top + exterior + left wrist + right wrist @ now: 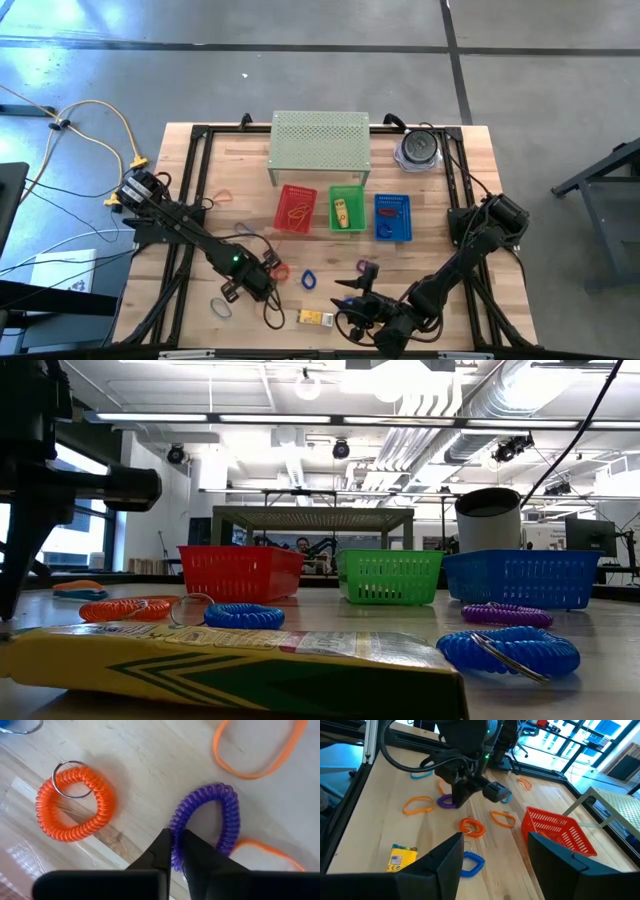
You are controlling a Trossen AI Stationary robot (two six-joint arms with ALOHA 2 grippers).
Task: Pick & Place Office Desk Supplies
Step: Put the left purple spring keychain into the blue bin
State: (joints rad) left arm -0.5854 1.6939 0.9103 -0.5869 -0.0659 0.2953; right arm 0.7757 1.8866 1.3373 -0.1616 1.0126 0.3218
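A purple coil loop (pixel 222 805) lies on the wooden table, with my left gripper (pixel 176 845) shut on it at the table's near left (pixel 268 283). Beside it lie an orange coil loop with a key ring (pixel 75 802) and flat orange bands (pixel 260 750). A yellow box (pixel 315 318) rests flat near the front edge, and a blue coil loop (pixel 309 278) lies close by. My right gripper (pixel 492 865) hangs open above the near middle (pixel 350 300), looking toward the left arm, with nothing between its fingers. My left gripper pinches one side of the purple coil loop (pixel 175 827) between its two fingers. The fingers come from above, pointing down, and lie across the coiled strand. The rest of the loop (pixel 447 801) lies on the table.
A red basket (pixel 295 208), a green basket (pixel 347 208) and a blue basket (pixel 393 216) stand in a row at mid-table. Behind them are a perforated green shelf (pixel 320 140) and a round canister (pixel 418 148). Another purple coil (pixel 367 267) and more bands lie scattered.
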